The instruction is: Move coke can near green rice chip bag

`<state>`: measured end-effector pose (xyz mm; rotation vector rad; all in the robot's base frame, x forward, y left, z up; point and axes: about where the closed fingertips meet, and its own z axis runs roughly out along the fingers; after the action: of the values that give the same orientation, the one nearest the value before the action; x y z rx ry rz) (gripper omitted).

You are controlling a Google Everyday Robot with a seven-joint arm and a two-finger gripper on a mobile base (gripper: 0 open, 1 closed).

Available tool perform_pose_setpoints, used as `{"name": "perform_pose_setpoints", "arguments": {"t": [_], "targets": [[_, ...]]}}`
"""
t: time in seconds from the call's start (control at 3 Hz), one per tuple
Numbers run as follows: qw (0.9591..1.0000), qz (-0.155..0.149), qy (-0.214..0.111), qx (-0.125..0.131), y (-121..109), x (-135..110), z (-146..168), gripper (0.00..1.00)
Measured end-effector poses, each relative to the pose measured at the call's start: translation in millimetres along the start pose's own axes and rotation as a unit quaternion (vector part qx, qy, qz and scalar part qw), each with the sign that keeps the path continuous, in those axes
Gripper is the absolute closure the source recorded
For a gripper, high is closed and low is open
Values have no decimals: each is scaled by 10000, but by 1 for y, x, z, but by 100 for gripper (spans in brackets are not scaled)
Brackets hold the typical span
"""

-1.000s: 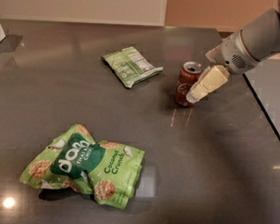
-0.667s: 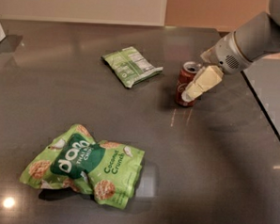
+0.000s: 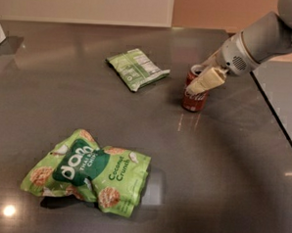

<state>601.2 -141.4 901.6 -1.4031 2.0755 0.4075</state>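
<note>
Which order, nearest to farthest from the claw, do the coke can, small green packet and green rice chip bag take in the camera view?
The claw is in the upper right of the view.
1. coke can: right at the claw, its lower part showing beneath it.
2. small green packet: to the picture's left, slightly further back.
3. green rice chip bag: front left, farthest.
</note>
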Motion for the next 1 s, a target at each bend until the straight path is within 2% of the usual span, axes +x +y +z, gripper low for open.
{"name": "perform_pose_setpoints", "arguments": {"t": [0.33,0.67,1.0], "targets": [[9998,-69,-129,-111,6,-7,-6,64],[9980,-235,-394,-429,28,-25,-16,87],[9930,-465,-743,-791,59,-45,-20,100]]}}
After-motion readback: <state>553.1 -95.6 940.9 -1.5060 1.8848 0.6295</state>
